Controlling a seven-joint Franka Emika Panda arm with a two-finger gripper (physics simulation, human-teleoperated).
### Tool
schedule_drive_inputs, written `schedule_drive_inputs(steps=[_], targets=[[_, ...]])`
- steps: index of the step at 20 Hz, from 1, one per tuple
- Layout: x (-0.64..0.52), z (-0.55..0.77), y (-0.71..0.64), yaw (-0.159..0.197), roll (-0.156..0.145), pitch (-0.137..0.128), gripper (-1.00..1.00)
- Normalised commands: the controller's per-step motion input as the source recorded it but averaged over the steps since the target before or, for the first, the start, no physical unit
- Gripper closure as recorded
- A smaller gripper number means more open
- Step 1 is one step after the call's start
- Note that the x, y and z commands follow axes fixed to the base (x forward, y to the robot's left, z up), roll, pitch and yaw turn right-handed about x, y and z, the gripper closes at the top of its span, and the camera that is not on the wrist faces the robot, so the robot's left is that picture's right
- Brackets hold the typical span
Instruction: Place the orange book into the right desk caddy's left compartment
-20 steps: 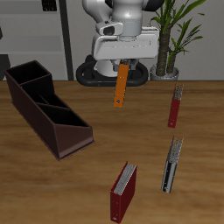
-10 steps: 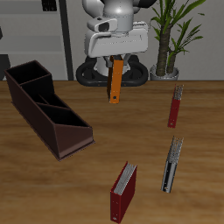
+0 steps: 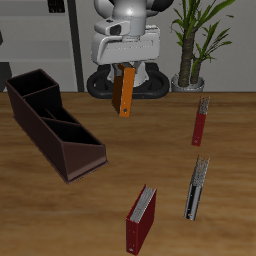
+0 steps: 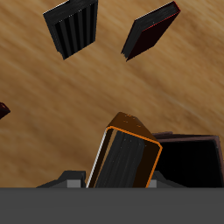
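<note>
End effector (image 3: pixel 127 68) pinches the orange book (image 3: pixel 125 91), hanging long axis near-vertical, aloft. Right desk caddy (image 3: pixel 52 124) lies toward eight o'clock; its long axis runs ten-to-four on the table (image 3: pixel 230 140).

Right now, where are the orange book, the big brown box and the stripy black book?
orange book (image 3: pixel 125 90), exterior view, its flat cover.
big brown box (image 3: pixel 62 152), exterior view, its outer side wall.
stripy black book (image 3: pixel 197 188), exterior view, its middle.

Front overhead view; downward wrist close-up

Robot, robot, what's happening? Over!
End effector shut on orange book, held in the air. Right desk caddy empty, open. Nothing in the way.
</note>
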Motion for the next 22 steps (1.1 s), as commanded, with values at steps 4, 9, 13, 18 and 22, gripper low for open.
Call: schedule_drive_inputs(steps=[4,9,13,18,22], targets=[[-0.07,-0.03,-0.18,0.089,-0.059,-0.035,1.0],[-0.1,-0.03,-0.05,0.083,-0.009,-0.015,1.0],[-0.12,0.02,0.01,0.077,-0.009,-0.031,1.0],[-0.1,0.04,0.0,0.073,-0.002,-0.019,1.0],[-0.04,-0.04,-0.07,0.067,-0.026,-0.004,1.0]])
